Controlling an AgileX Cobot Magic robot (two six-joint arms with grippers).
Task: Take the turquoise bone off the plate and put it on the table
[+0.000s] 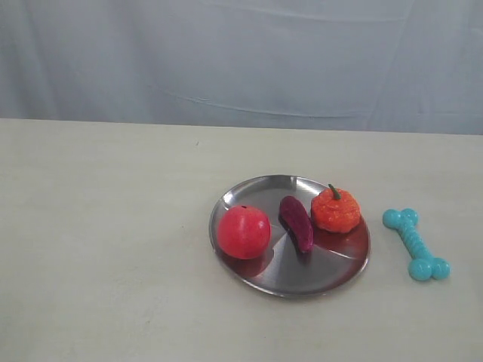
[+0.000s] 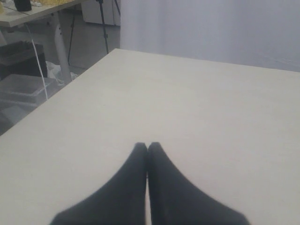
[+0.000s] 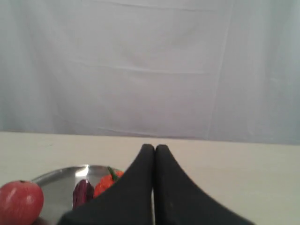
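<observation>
– Bone [image 1: 416, 244], where is it lying now?

– It is lying flat on the table [image 1: 113, 241], just beside the plate [image 1: 256, 190] but not touching it. It is already off the plate, so the job is looking done to me.

– Are any fingers holding it?

– No. The left fingers [image 2: 136, 183] are pressing tight together with nothing between them, and only bare table is showing in front of them. The right fingers [image 3: 140, 183] are squeezing shut on nothing too. The plate is sitting in front of them and lower down, with the red apple [image 1: 243, 231], the purple toy [image 1: 296, 222] and the orange fruit [image 1: 335, 210] on it. The bone is not showing in front of either pair, and no fingers are showing anywhere near it.

– If fingers were picking it up, how would it be feeling?

– I am guessing light, hard-ish plastic, not something that is breaking easily. The knobby ends are looking round and slippy. The ribbed middle is looking thinner and bumpy, so fingers closing across the middle would be getting the best hold.
</observation>
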